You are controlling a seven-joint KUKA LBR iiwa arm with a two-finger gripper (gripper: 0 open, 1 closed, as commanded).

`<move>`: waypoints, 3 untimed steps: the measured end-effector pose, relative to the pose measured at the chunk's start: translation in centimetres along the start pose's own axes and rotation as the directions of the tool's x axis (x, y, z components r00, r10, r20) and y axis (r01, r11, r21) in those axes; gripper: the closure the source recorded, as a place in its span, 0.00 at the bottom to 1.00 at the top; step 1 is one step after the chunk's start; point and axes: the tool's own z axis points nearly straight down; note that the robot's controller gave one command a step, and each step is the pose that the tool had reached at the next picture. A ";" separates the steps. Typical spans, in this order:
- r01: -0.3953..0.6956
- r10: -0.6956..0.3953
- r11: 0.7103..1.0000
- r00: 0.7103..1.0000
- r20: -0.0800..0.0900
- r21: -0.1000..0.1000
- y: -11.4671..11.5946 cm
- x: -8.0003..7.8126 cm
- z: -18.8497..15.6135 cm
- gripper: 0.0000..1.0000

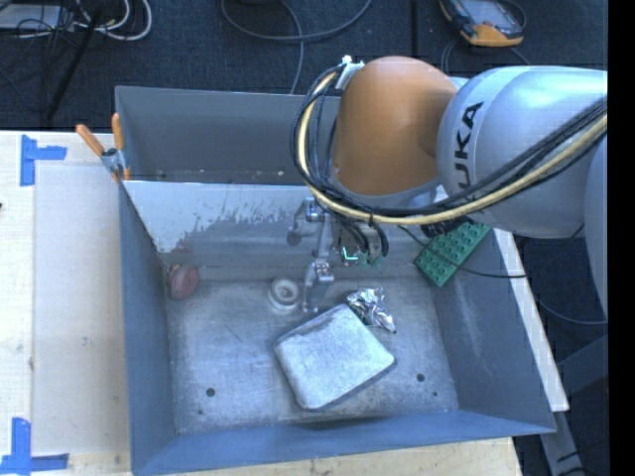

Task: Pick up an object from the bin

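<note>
My gripper (pixel 319 269) low in the bin (pixel 198 132), just right of a small grey ring (pixel 285 293).
Can't tell if it's spread. Grey pad (pixel 332 357), crumpled foil (pixel 372 308) close by.

The arm (pixel 541 147) reached in from three o'clock, orange wrist cover (pixel 392 127) at its end, the gripper (pixel 319 266) hanging below it toward seven o'clock.

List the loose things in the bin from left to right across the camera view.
reddish-brown lump → small grey ring → crumpled foil piece → green studded plate. The grey flat pad is left out, since it spans the stretch from ring to foil.
</note>
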 end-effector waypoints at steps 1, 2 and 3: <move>0.109 -0.109 0.994 0.994 0.014 -0.003 -4.4 -0.3 10.5 0.00; 0.027 -0.027 1.000 0.999 0.030 -0.005 -3.7 -1.5 11.3 0.00; 0.283 -0.283 0.959 0.959 0.010 0.005 -12.6 -1.2 8.5 0.00</move>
